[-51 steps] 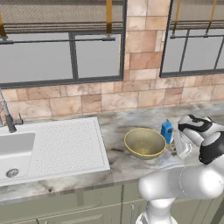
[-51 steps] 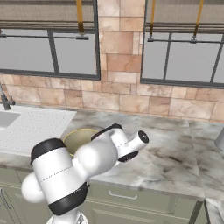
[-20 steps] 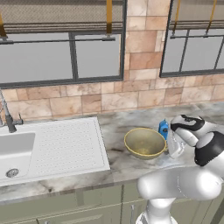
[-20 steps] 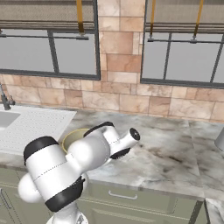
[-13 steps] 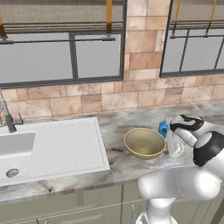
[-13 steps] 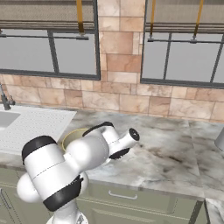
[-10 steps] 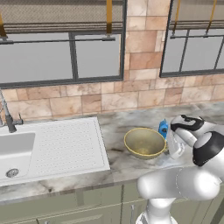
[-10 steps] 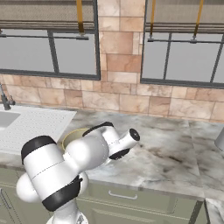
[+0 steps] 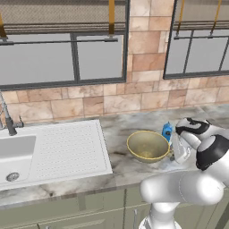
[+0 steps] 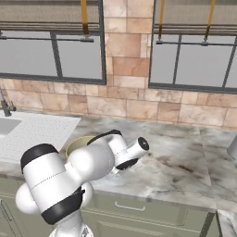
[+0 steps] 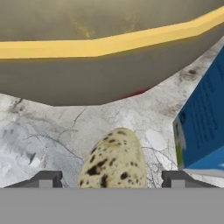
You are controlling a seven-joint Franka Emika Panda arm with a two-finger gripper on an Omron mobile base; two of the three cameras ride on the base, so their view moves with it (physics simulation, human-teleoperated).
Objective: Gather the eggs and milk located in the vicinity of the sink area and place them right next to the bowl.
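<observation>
In the hand view a cream, brown-speckled egg (image 11: 114,159) lies on the marble counter between my gripper's (image 11: 111,180) fingertips (image 11: 46,179). The gripper is open, with a gap on each side of the egg. Just past the egg rises the dull yellow-olive bowl (image 11: 109,65), and the blue milk carton (image 11: 205,122) stands to the right. In the left base view my hand (image 9: 181,147) hangs low at the right side of the bowl (image 9: 147,145), with the milk (image 9: 167,131) just behind it. The white sink (image 9: 18,150) and its drainboard (image 9: 67,145) lie at the left.
A steel coil faucet (image 9: 6,118) stands behind the sink basin. A brick wall with windows backs the counter. Open marble counter (image 10: 185,162) stretches to the right of the bowl (image 10: 76,141). The counter's front edge runs close below my hand.
My hand moved left toward the bowl's right side and has since backed slightly right. The jaws have spread apart and stand off the egg.
</observation>
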